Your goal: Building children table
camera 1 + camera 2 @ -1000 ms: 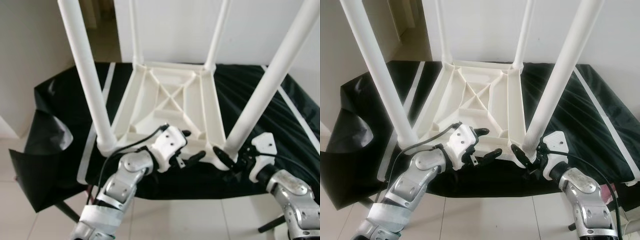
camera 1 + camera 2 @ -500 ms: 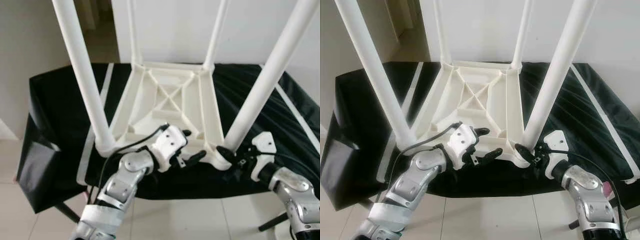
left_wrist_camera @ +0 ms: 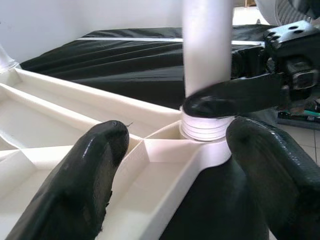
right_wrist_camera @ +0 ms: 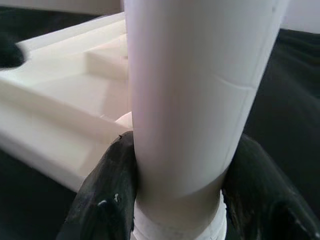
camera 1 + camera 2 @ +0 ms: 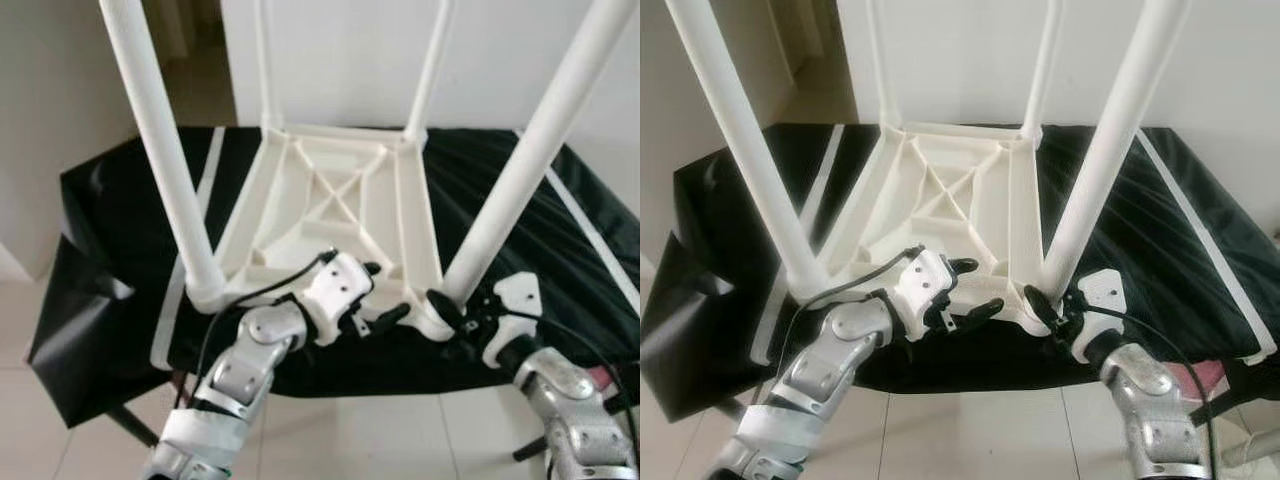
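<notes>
A: Upturned white plastic children's table (image 5: 340,205) lies top-down on the black cloth-covered work surface (image 5: 120,200), seen from the left eye, its four white tubular legs pointing up. What are the grippers doing?

B: The left gripper (image 5: 378,292) sits at the near edge of the ribbed underside, its two black fingers spread apart, one over the frame and one out past the rim. The right gripper (image 5: 452,318) is at the foot of the near right white round leg (image 5: 530,165), its fingers closed around the base of that tube.

A: And from the right eye?

B: Same layout. The table frame shows a moulded cross-brace in the middle, smooth matt plastic. A pale stripe (image 5: 1185,225) runs along the glossy, creased black cloth on each side. No writing can be read anywhere.

A: The left wrist view?

B: Its own two rounded black fingers (image 3: 75,185) stand wide, straddling the corner of the white frame without clearly pressing it. Beyond them the leg rises from a ribbed white collar (image 3: 204,126), and a finger of the right gripper lies across the leg just above that collar.

A: The right wrist view?

B: The thick smooth leg stands between the two black pads (image 4: 107,195), both of which touch it just above the threaded ring at its foot. The frame's stepped ribs lie behind.
</notes>
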